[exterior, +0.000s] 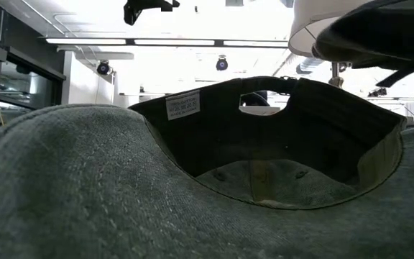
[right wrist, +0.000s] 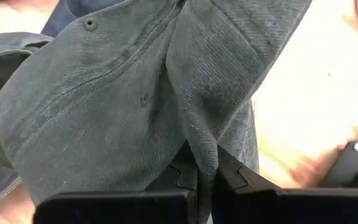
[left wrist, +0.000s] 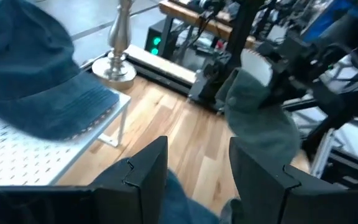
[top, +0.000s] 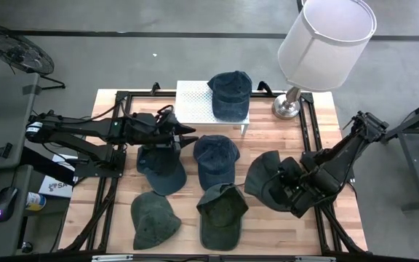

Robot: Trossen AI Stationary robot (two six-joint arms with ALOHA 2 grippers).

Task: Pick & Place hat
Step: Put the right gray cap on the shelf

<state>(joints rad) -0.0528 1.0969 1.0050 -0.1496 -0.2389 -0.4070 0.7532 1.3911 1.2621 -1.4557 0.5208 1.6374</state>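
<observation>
My right gripper (top: pixel 288 183) is shut on a grey-green cap (top: pixel 264 177) over the table's right part. The cap also shows in the right wrist view (right wrist: pixel 104 106) and the left wrist view (left wrist: pixel 260 118). My left gripper (top: pixel 188 132) is open and empty beside a white perforated stand (top: pixel 195 102), its fingers apart in the left wrist view (left wrist: pixel 197 171). A dark blue cap (top: pixel 230 93) lies on that stand. My right gripper pinches a raised fold of the cap's crown cloth (right wrist: pixel 199 146) between its two fingers. The fingers come from the table's right side, slanting down. The crown bulges ahead of the fingers, and in the left wrist view the cap (left wrist: pixel 272 134) seems lifted off the wood.
Two blue caps (top: pixel 162 169) (top: pixel 215 159) and two green caps (top: pixel 153 218) (top: pixel 220 215) lie on the wooden table (top: pixel 188 196). One green cap (exterior: pixel 192 180) lies crown down and fills the low view. A lamp (top: pixel 318 44) stands at the far right.
</observation>
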